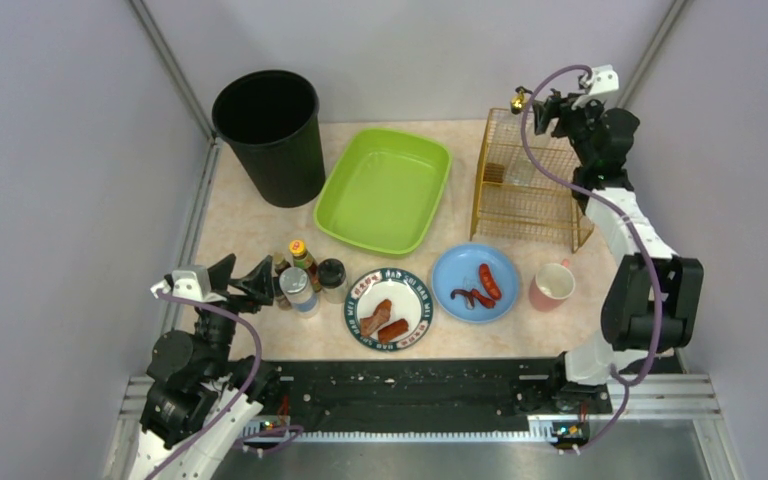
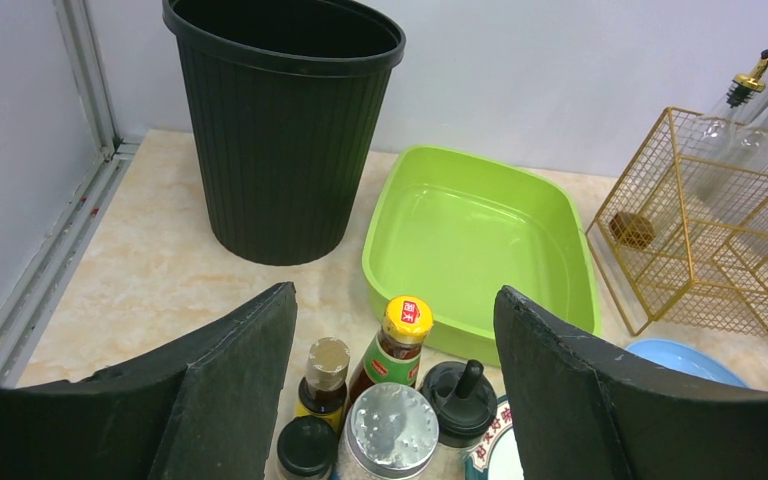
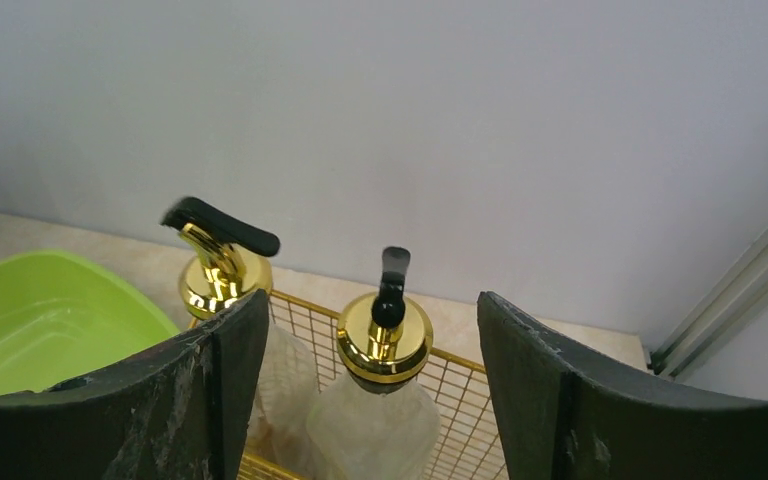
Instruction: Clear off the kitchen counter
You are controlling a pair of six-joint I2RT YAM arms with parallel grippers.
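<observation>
The kitchen counter (image 1: pixel 245 235) is pale marbled stone. On it stand several condiment bottles (image 1: pixel 305 280), a patterned plate (image 1: pixel 412 283) with sausage pieces, a blue plate (image 1: pixel 457 270) with sausages and a pink cup (image 1: pixel 553 285). My left gripper (image 1: pixel 247 275) hangs open just left of the bottles; in its wrist view the yellow-capped sauce bottle (image 2: pixel 407 325) and silver-lidded jar (image 2: pixel 390 430) lie between the fingers, untouched. My right gripper (image 3: pixel 372 300) is open over the gold wire basket (image 1: pixel 525 185), its fingers either side of a gold-capped glass bottle (image 3: pixel 385 345), apart from it. A second such bottle (image 3: pixel 222 275) stands beside.
A tall black bin (image 1: pixel 268 135) stands at the back left. A green tray (image 1: pixel 385 188) sits between bin and basket. A black rail strip (image 1: pixel 410 385) runs along the near edge, and grey walls close in on both sides.
</observation>
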